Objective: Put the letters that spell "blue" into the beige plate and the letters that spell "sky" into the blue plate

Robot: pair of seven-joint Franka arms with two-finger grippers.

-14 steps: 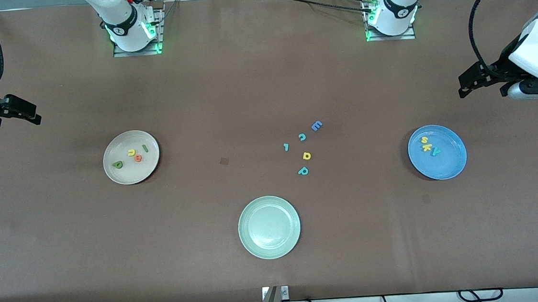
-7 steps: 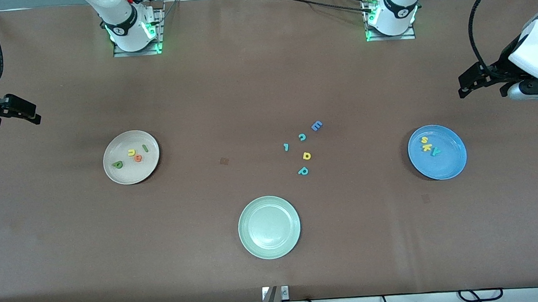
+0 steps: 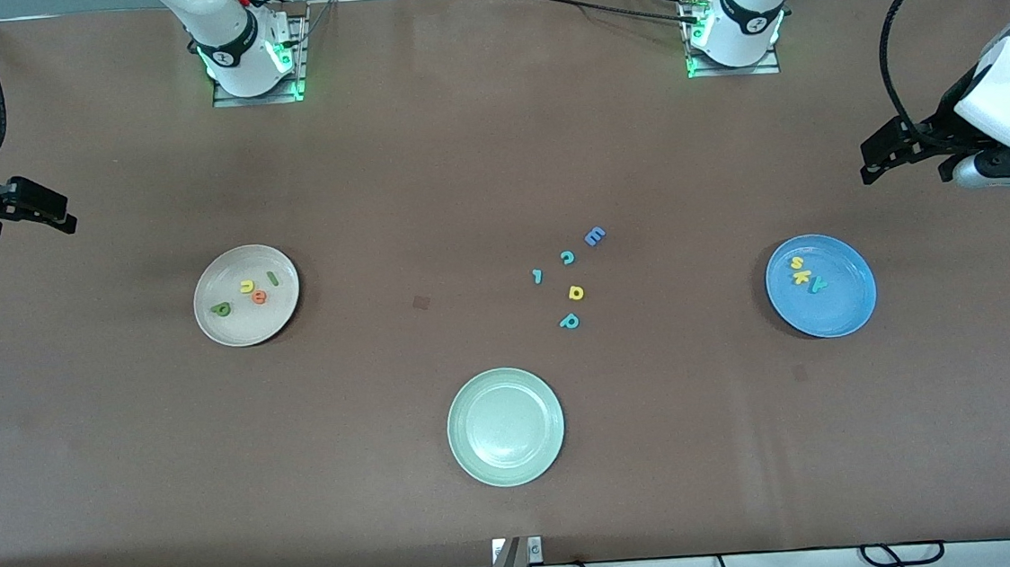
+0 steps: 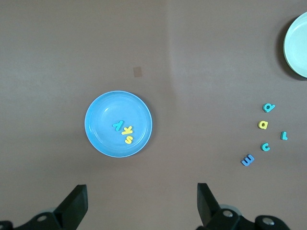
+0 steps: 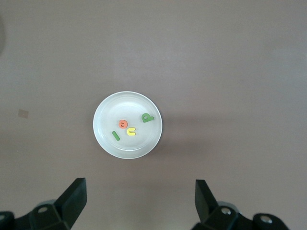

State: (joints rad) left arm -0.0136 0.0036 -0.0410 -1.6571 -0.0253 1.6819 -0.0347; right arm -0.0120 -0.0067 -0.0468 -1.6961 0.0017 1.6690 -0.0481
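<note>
Both hands (image 3: 883,159) (image 3: 49,214) stay open, unmoved; letters unchanged.

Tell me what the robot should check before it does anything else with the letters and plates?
1. Green b, l, yellow u, orange e in the beige plate: ok.
2. Yellow s, k, teal y in the blue plate: ok.
3. Leftover letters lie on the table, none in the pale green plate: ok.
4. Left gripper open, empty, raised at its end of the table: ok.
5. Right gripper open, empty, raised at its end: ok.
</note>
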